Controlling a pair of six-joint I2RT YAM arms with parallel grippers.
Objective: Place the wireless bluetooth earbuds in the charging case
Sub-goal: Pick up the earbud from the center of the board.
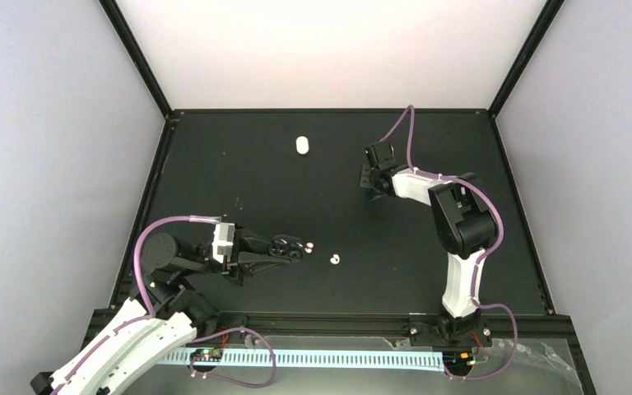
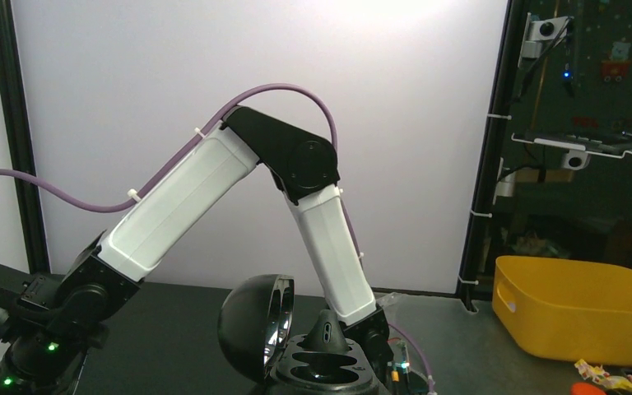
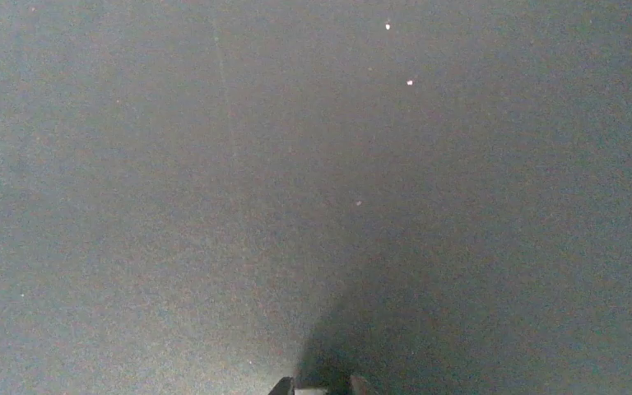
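Observation:
My left gripper [image 1: 290, 248] is shut on an open black charging case [image 2: 325, 372], held low over the table. Its round lid [image 2: 251, 325] stands open to the left. One black earbud [image 2: 329, 333] stands in the case; the nearer slots look empty. The other black bud is not in view. Two white earbuds lie on the table: one [image 1: 309, 245] just right of the left gripper's tip, one [image 1: 335, 258] a little further right. My right gripper [image 1: 372, 178] is far back, low over bare table; only its fingertips [image 3: 284, 387] show, close together.
A small white oval case [image 1: 302, 145] lies at the back middle of the black table [image 1: 428, 247]. The right arm [image 2: 329, 239] rises in front of the left wrist camera. A yellow bin [image 2: 580, 309] stands off the table.

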